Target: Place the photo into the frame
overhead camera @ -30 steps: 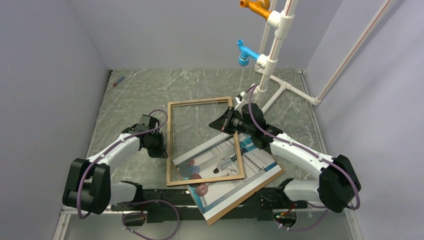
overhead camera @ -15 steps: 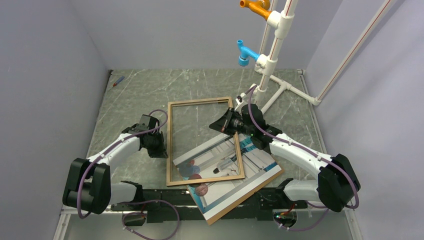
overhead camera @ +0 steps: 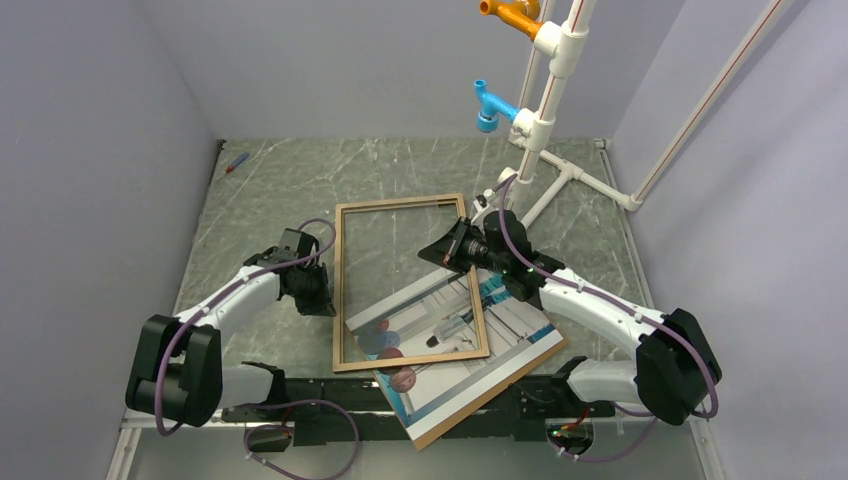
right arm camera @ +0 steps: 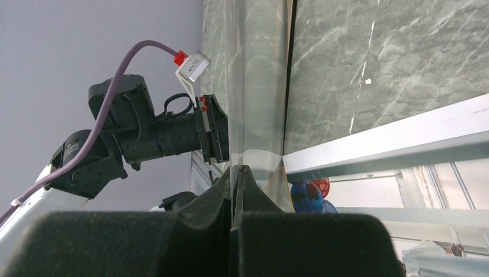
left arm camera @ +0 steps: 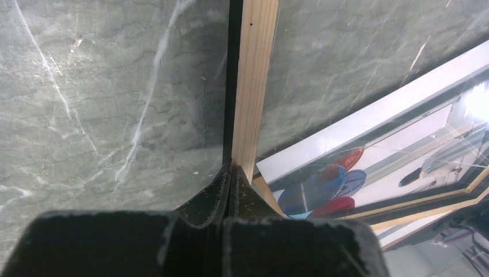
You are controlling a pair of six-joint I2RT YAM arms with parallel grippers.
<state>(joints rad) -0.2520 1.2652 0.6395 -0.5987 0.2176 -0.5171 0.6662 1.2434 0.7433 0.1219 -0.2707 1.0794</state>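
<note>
Wood, pale and thin, forms the frame [overhead camera: 400, 202], and we see it gripped on neither long rail. The left end effector [left arm camera: 230, 168] is shut beside the frame's left rail, nearer the near end, and the right end effector [right arm camera: 237, 168] is pinched tight on a thin clear sheet, above the frame. The photo [overhead camera: 515, 335] lies face up on the grey-green marbled surface [overhead camera: 280, 190], askew to the frame, partly under the frame's near end and sticking out past its near right corner; we cannot tell whether the two touch.
</note>
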